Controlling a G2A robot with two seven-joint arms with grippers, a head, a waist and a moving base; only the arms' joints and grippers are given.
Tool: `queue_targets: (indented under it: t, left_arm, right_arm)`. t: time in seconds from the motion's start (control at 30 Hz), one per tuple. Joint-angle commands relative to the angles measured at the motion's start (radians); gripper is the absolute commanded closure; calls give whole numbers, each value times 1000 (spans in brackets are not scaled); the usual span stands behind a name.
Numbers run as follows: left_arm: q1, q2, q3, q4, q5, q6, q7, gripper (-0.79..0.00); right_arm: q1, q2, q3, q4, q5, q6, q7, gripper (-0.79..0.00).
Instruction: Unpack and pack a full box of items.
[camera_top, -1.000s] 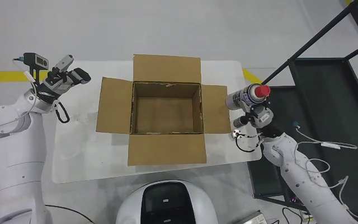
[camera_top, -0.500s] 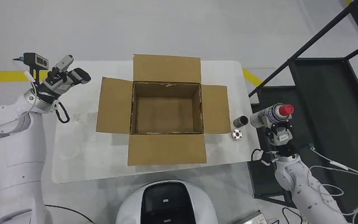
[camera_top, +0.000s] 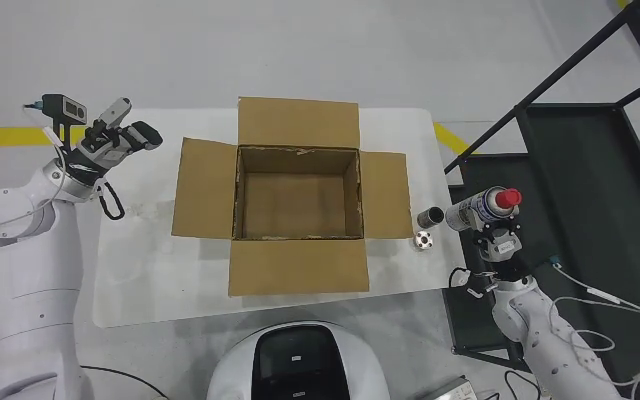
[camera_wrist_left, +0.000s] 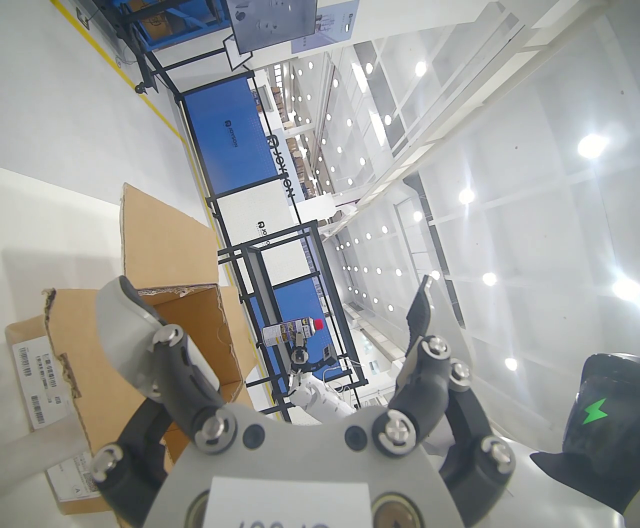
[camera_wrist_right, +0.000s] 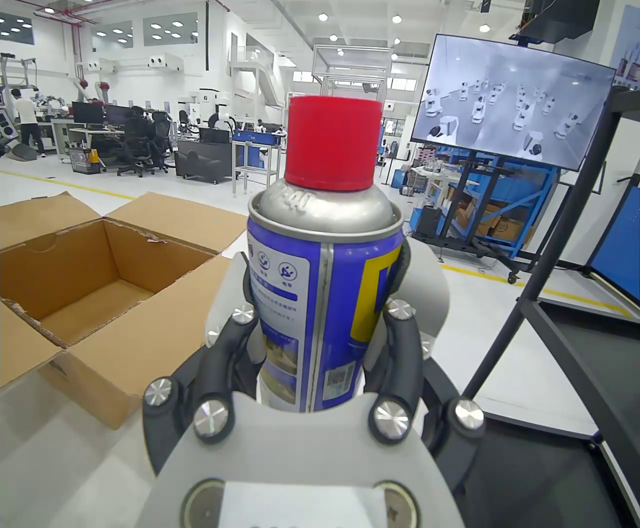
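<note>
My top camera is looking down on the counter and open box. My left wrist camera is pointing up past my left claw at the ceiling. The right one is looking level, close behind my right claw and its spray can. All are sharing the box.

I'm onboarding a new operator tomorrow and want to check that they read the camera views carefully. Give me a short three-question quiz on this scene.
1. True or false: the cardboard box holds several items.
2. What does the right hand grip? A) a red-capped spray can B) a roll of tape C) nothing
3. Fill in: the left hand is ___ and holds nothing.

Key: 1 false, the box is empty; 2 A; 3 open.
</note>
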Motion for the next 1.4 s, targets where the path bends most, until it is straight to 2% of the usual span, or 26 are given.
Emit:
queue_targets:
  t: [0.0,0.23,0.47,0.6,0.97,1.37]
  left_arm:
    - [0,0,0,0,0,0,0,-785]
    - [0,0,0,0,0,0,0,-785]
    - [0,0,0,0,0,0,0,-785]
    - [0,0,0,0,0,0,0,-785]
    - [0,0,0,0,0,0,0,-785]
    - [0,0,0,0,0,0,0,-785]
  right_arm:
    - [0,0,0,0,0,0,0,0]
    - [-11,-5,-10,13,-27,-6,20,0]
    - [-21,-28,-92,181,-95,-59,-108,0]
    - [33,-51,-161,306,-109,-87,-157,0]
    - [228,-127,-301,580,-86,-59,-240,0]
    - [326,-172,-346,781,-77,-94,-305,0]
